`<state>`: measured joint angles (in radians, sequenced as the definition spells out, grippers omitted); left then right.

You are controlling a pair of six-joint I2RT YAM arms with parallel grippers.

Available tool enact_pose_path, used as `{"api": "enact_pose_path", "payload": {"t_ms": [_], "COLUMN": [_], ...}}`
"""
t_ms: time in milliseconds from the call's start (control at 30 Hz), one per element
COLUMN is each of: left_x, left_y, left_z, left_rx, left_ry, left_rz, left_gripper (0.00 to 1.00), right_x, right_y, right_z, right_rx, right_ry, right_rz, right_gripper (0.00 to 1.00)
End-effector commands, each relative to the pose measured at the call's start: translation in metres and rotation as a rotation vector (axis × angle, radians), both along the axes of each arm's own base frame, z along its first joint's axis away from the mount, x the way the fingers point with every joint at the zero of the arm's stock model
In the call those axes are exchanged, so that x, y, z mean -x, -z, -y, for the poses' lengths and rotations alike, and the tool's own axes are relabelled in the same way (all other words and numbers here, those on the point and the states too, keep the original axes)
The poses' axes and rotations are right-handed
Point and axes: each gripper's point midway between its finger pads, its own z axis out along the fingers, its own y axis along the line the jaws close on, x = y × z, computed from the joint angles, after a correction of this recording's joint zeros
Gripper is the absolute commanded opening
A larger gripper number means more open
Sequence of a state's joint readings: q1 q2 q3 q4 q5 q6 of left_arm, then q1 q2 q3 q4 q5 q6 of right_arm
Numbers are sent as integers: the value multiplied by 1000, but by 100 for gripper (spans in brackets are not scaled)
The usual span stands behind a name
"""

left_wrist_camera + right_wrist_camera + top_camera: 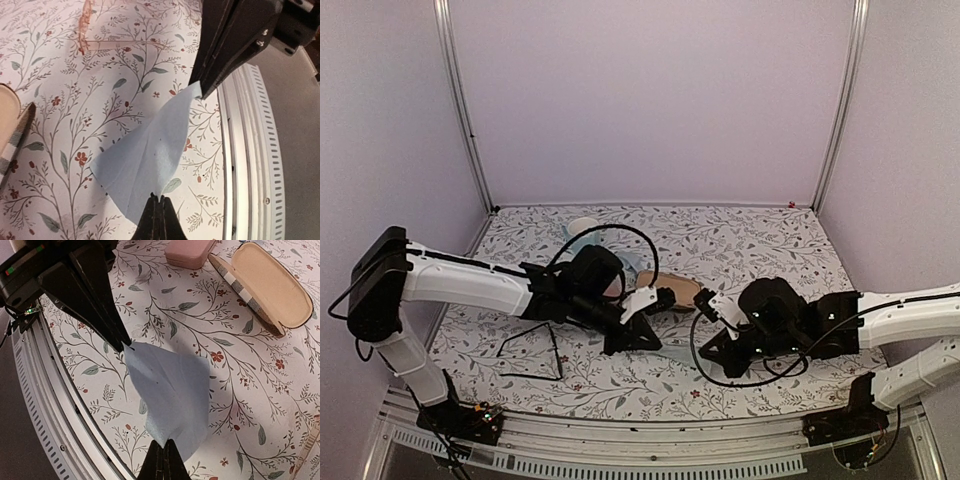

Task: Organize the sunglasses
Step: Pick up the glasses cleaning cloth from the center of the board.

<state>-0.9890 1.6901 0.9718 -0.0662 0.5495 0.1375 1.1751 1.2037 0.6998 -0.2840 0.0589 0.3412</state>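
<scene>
The black wire-frame sunglasses point(525, 340) lie unfolded on the table, left of the left gripper. Part of the pale pinkish-tan pair shows in the left wrist view point(120, 43) and at the right wrist view's lower right edge point(303, 457). A pale blue cloth point(150, 155) hangs stretched just above the table between both grippers. My left gripper point(159, 200) is shut on one corner. My right gripper point(164, 442) is shut on a neighbouring corner. In the top view the left gripper point(654, 343) and right gripper point(702, 352) face each other, with the cloth point(677, 349) between them.
An open case with a tan lining and plaid outside point(270, 285) lies behind the cloth; it also shows in the top view point(672, 288). A shut pink case point(190, 251) lies beside it. The table's front metal rail point(250, 150) runs close to the cloth.
</scene>
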Motion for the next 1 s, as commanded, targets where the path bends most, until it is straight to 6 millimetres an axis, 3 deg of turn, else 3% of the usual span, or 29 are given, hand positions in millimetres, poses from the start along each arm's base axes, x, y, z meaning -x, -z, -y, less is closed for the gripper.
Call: {"api": "enact_pose_path", "payload": {"t_ms": [0, 200, 500, 667, 800, 967], "left_x": [-26, -47, -78, -88, -83, -53], "left_y": [-15, -35, -49, -62, -58, -22], "left_z": [-11, -20, -25, -26, -29, -31], "left_rx": [-37, -35, -39, -38, -52, -116], "left_ry": [-106, -164, -234, -261, -263, -236], "left_rz": [68, 114, 154, 186, 182, 125], "left_gripper": [0, 0, 0, 0, 0, 0], "right_x": [-9, -32, -63, -68, -57, -35], "right_y": [-11, -20, -36, -48, -37, -8], "right_z": [-1, -2, -9, -14, -17, -18], "right_rx": [-33, -38, -74, -101, -99, -97], "right_ry": [-46, -41, -48, -72, -134, -194], "right_rz": [18, 39, 73, 97, 57, -53], "right_gripper": [0, 0, 0, 0, 0, 0]}}
